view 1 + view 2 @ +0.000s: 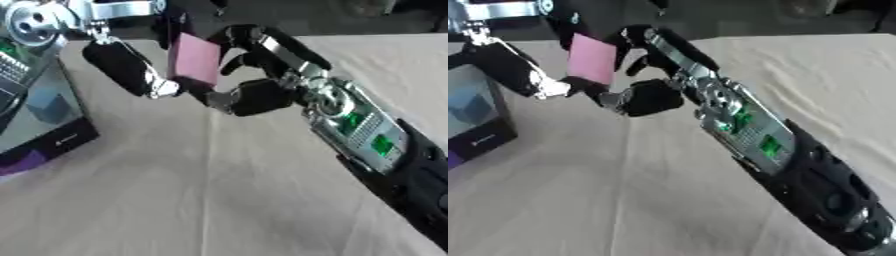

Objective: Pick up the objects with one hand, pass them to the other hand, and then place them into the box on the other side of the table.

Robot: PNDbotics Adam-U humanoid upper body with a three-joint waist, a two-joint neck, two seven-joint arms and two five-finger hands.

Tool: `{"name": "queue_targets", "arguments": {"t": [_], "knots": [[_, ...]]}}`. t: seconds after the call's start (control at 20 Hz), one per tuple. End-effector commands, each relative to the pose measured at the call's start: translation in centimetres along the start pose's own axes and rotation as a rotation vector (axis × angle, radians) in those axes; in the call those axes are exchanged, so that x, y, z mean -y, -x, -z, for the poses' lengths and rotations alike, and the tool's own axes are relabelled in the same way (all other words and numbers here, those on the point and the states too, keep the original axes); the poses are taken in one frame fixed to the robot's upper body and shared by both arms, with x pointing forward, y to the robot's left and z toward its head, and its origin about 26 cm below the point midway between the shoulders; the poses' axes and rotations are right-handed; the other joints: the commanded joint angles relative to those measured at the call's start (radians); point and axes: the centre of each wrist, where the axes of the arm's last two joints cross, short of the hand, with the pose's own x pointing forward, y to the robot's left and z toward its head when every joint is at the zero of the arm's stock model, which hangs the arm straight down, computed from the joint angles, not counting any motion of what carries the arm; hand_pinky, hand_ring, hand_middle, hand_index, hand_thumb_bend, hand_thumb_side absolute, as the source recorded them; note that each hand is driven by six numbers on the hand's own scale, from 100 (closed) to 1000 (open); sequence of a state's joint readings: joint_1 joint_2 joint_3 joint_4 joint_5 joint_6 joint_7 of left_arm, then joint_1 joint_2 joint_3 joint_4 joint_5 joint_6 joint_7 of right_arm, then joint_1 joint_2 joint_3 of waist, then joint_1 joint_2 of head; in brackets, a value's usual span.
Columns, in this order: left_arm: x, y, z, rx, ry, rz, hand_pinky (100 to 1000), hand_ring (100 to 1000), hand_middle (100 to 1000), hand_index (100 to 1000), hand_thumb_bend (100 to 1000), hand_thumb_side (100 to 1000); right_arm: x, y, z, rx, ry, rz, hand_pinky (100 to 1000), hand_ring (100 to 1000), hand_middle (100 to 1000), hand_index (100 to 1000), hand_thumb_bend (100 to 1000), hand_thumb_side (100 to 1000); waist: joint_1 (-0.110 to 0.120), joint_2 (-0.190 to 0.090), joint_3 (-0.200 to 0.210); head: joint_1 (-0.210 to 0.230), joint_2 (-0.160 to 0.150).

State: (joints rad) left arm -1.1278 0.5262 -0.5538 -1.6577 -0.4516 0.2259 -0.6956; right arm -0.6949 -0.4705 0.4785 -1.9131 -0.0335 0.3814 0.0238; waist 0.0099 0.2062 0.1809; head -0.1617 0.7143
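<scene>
Handover | your right hand was curled round the pink block, held upright above the table | left hand touched the block's left side, grip unclear | box lay left, nearer your left hand
</scene>
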Motion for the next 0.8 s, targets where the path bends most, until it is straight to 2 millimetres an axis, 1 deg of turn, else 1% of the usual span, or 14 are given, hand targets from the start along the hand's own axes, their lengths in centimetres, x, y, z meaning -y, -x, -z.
{"name": "queue_targets", "arguments": {"t": [0.05, 0.15, 0.2, 0.35, 0.65, 0.75, 0.8], "knots": [[-1.4, 1.5, -1.4, -0.103, -0.081, 0.041, 755, 599, 304, 359, 100, 170, 0.3, -1.0, -0.1, 0.050, -0.036, -0.061, 712, 942, 776, 784, 359, 376, -0.009, -0.009, 0.000, 0.000, -0.001], [-1.4, 1.9, -1.6, -0.123, -0.092, 0.045, 753, 592, 293, 351, 100, 168, 0.4, -1.0, -0.2, 0.053, -0.049, -0.097, 720, 949, 786, 800, 351, 449, -0.009, -0.008, -0.001, 0.002, 0.001], [-1.4, 2.1, -1.6, -0.133, -0.094, 0.045, 753, 591, 290, 349, 100, 169, 0.5, -1.0, -0.2, 0.055, -0.052, -0.113, 723, 951, 788, 803, 353, 455, -0.008, -0.008, -0.001, 0.004, 0.002], [-1.2, 2.6, -1.8, -0.159, -0.092, 0.041, 752, 583, 277, 340, 100, 171, 0.6, -1.0, -0.2, 0.059, -0.056, -0.149, 728, 957, 794, 812, 356, 461, -0.008, -0.008, -0.002, 0.010, 0.006], [-0.9, 3.4, -2.1, -0.193, -0.105, 0.033, 745, 557, 245, 311, 100, 174, 0.7, -0.9, -0.3, 0.060, -0.058, -0.171, 730, 962, 801, 822, 355, 486, -0.011, -0.011, -0.007, 0.020, 0.001], [-0.8, 3.5, -2.1, -0.196, -0.112, 0.024, 744, 549, 234, 303, 100, 181, 0.7, -0.9, -0.3, 0.062, -0.059, -0.170, 729, 963, 802, 821, 355, 477, -0.011, -0.012, -0.006, 0.023, 0.001], [-0.8, 3.5, -2.0, -0.193, -0.114, 0.019, 744, 543, 228, 297, 100, 187, 0.7, -1.0, -0.3, 0.064, -0.061, -0.166, 727, 964, 804, 819, 352, 454, -0.011, -0.011, -0.006, 0.023, 0.001]]}}
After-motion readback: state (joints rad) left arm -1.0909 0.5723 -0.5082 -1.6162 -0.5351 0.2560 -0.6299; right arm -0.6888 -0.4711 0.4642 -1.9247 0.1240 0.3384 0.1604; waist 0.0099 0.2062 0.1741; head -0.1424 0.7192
